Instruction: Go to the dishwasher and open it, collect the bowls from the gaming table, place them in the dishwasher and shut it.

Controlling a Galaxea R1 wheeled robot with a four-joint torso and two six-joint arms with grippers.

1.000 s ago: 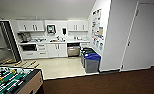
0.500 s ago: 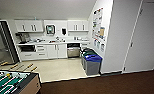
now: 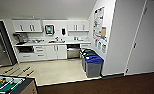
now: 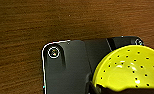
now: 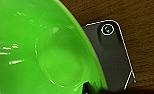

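The dishwasher (image 3: 73,52) shows as a steel-grey panel under the counter of the kitchenette at the far wall; I cannot tell whether its door is open. In the left wrist view the yellow bowl (image 4: 128,68), dotted with small holes, hangs above the brown floor with my left gripper (image 4: 103,88) shut on its rim. In the right wrist view the wide green bowl (image 5: 40,50) hangs the same way, with my right gripper (image 5: 89,89) shut on its edge. The gaming table is in view at the lower left.
Dark bins, the nearest with a blue lid (image 3: 93,65), stand against the white wall right of the dishwasher. A table-football table (image 3: 8,85) sits at the near left. Pale kitchen floor (image 3: 55,71) meets the brown floor (image 3: 105,86) ahead. A steel fridge (image 3: 0,50) stands at the left.
The whole head view has shifted: the table-football table has slid toward the lower left corner and the kitchenette sits a little lower and nearer. Both bowls stay held.
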